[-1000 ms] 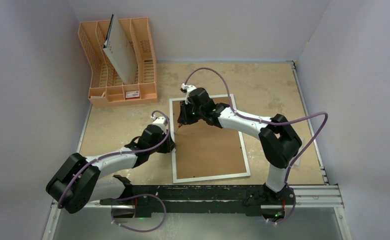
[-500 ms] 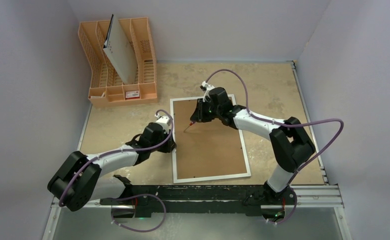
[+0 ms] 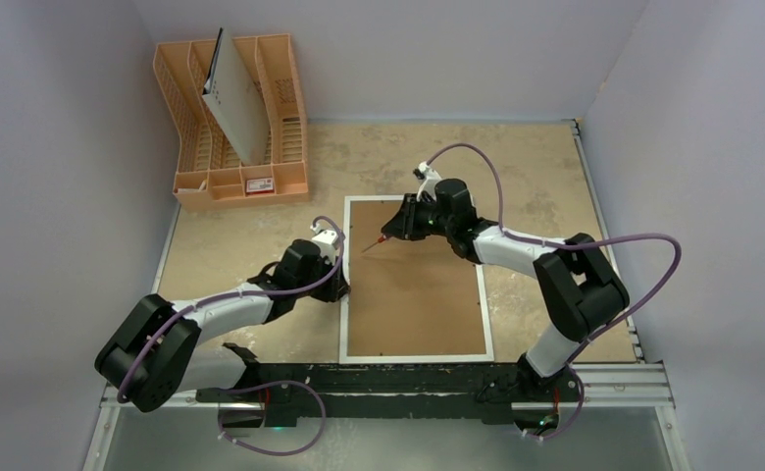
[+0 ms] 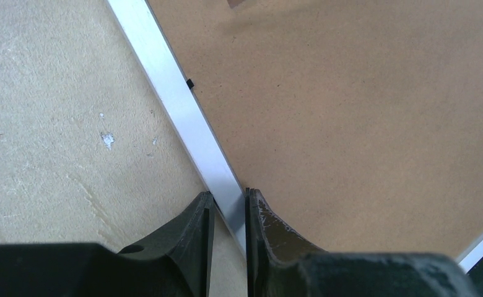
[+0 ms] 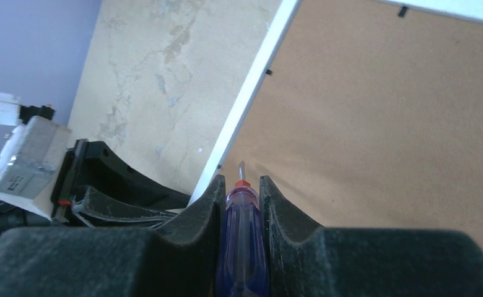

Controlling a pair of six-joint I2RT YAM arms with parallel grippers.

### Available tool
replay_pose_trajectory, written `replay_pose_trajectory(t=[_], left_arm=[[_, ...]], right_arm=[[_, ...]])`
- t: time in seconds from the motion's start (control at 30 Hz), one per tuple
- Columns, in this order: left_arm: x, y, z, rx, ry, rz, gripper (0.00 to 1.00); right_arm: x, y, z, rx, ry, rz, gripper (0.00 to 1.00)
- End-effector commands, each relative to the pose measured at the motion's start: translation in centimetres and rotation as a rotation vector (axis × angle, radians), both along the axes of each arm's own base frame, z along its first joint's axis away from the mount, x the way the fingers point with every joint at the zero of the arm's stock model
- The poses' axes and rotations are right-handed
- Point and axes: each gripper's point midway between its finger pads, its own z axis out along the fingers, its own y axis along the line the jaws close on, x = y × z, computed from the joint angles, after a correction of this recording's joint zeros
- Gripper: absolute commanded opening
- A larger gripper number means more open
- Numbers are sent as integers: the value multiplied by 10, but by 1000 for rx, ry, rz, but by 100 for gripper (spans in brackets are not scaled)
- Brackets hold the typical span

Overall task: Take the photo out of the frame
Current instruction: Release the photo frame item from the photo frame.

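Two wrist views supply what the overhead one blurs: the left gripper [image 4: 228, 198] pinching the white left border of the frame [image 3: 416, 285], lying brown back up on the table [image 3: 555, 167]; the right gripper [image 5: 239, 180] clamped on a blue-handled screwdriver [image 5: 242, 213], tip over that back.

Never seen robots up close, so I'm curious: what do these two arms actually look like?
Both the left arm and right arm have white links between chunky black joints. A purple cable loops along each. The jaws are black and curved.
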Motion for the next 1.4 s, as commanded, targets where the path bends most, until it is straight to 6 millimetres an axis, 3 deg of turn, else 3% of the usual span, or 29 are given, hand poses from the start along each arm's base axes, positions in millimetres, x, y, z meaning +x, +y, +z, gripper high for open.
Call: replay_pose_trajectory(t=[0.0,0.53,0.8,1.07,1.37], left_arm=[[-12,-10,3,-22,26,-89,0],[-13,-8,0,-34,45,-48,0],[-12,-8,1,-32,44,-44,0],[-11,-8,2,-36,44,-42,0],[-13,-8,3,-39,44,-40,0]], right_arm=[[4,17,41,95,-124,97,0],[-28,31,5,106,-74,199,0],[-24,25,-9,82,-128,153,0],[-18,28,-2,128,-234,151,0],[-14,30,-13,126,-243,149,0]])
